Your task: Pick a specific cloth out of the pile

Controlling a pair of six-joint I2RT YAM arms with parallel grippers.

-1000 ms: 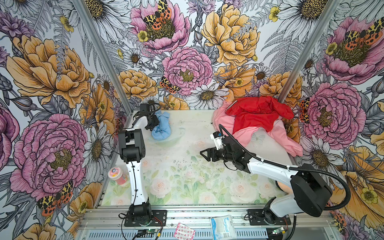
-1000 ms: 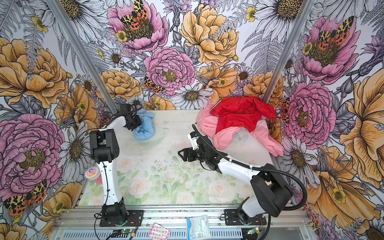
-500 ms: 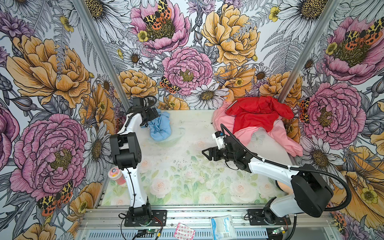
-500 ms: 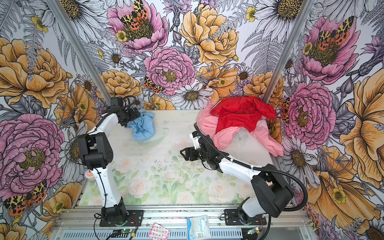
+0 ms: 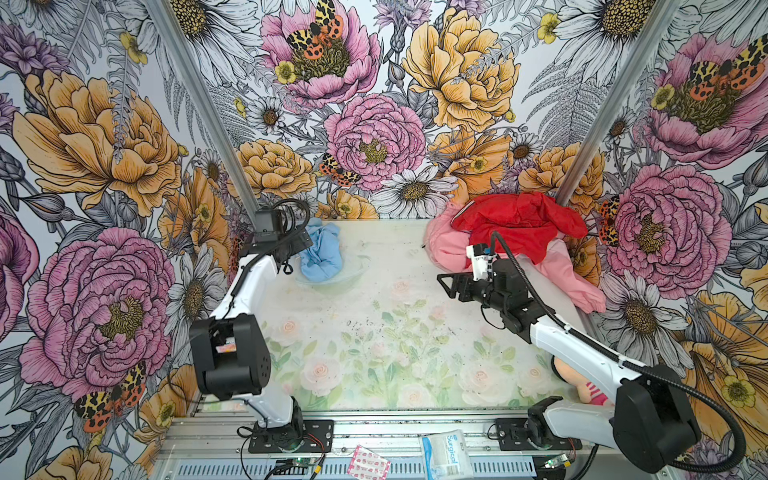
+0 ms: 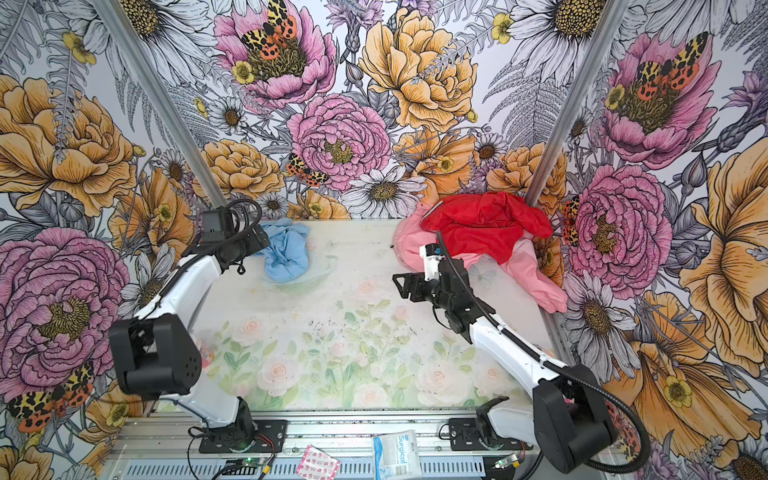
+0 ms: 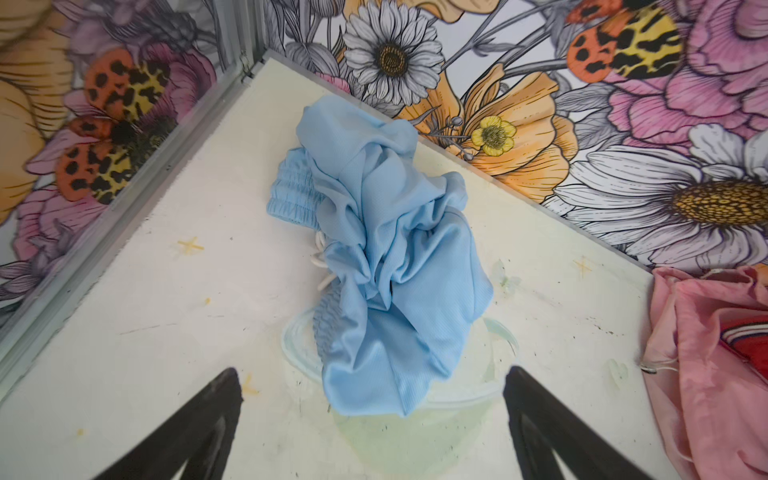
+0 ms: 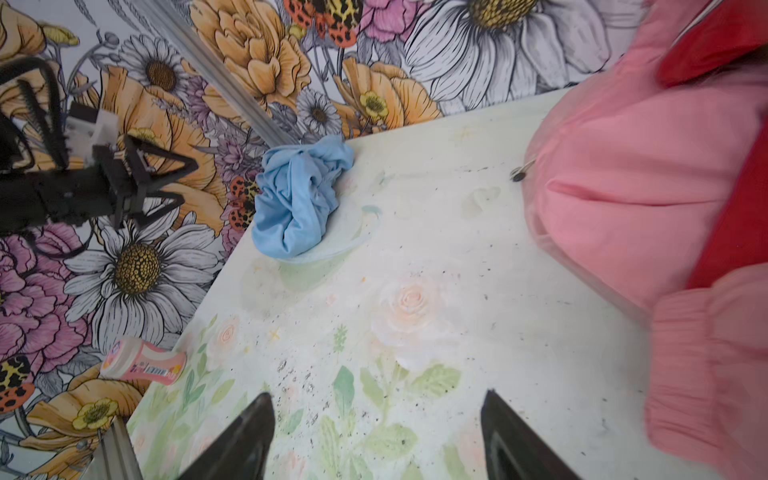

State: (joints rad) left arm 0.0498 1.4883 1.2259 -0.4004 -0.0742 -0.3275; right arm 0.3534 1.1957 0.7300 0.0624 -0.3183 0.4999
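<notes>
While the cloth [image 7: 386, 257] lies loose | left gripper [image 7: 372, 372] spread, empty | right gripper [image 8: 378, 397] spread, empty

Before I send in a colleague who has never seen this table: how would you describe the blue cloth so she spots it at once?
Go to the far left corner of the table. There the cloth lies crumpled by itself, beside the open left gripper. It is the only sky-blue piece; the pile of red and pink garments sits in the far right corner.

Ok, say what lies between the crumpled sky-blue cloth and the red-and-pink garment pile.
Bare floral-printed tabletop only, between sky-blue cloth and garment pile; both top views show it.
</notes>
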